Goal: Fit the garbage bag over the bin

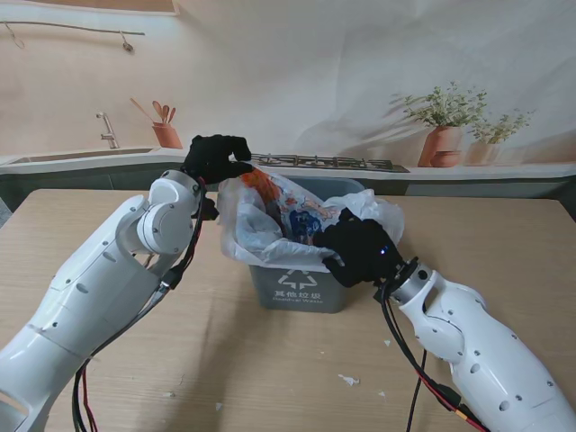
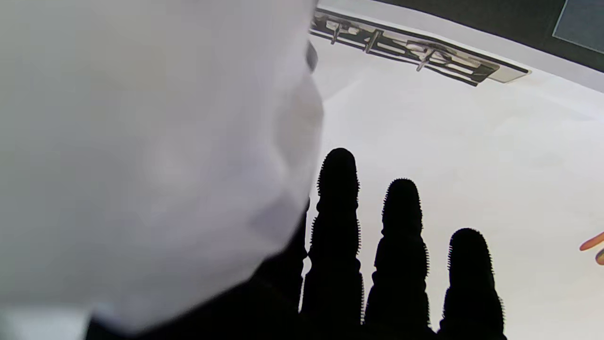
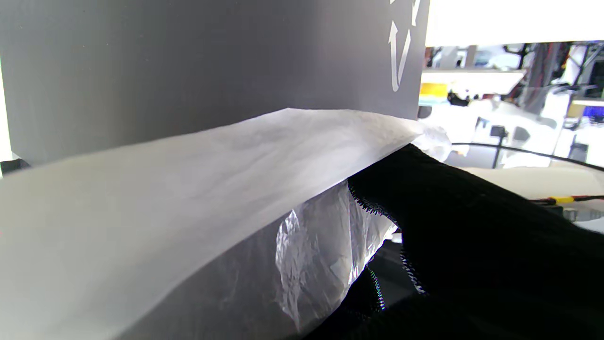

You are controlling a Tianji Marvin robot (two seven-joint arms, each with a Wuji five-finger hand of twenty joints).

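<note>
On your left, the left robot hand [image 1: 216, 157] is raised just past the far left corner of the bin [image 1: 297, 286], its black fingers curled together on the top edge of the bag [image 1: 270, 211], pinching it up above that corner. In the left wrist view the bag [image 2: 151, 156] fills most of the picture as a blurred white sheet, and three straight fingers [image 2: 336, 226] stand beside it; that view does not show the pinch itself.

The grey bin stands on the tabletop [image 1: 270, 360], roughly midway between your two arms, with a white recycling mark on the side nearest you. The thin, see-through bag sits in the bin's mouth and spills over the left and near rims; colourful print shows on it.

To the right, the right robot hand [image 1: 363, 250] rests at the bin's near right corner, fingers closed on the bag there. The right wrist view shows the bag [image 3: 198, 189] stretched as a taut sheet across the bin's wall [image 3: 188, 61], with the gloved robot hand [image 3: 472, 226] pressed against crumpled film beside it.

A few scraps [image 1: 348, 380] lie on the tabletop nearer you than the bin.
</note>
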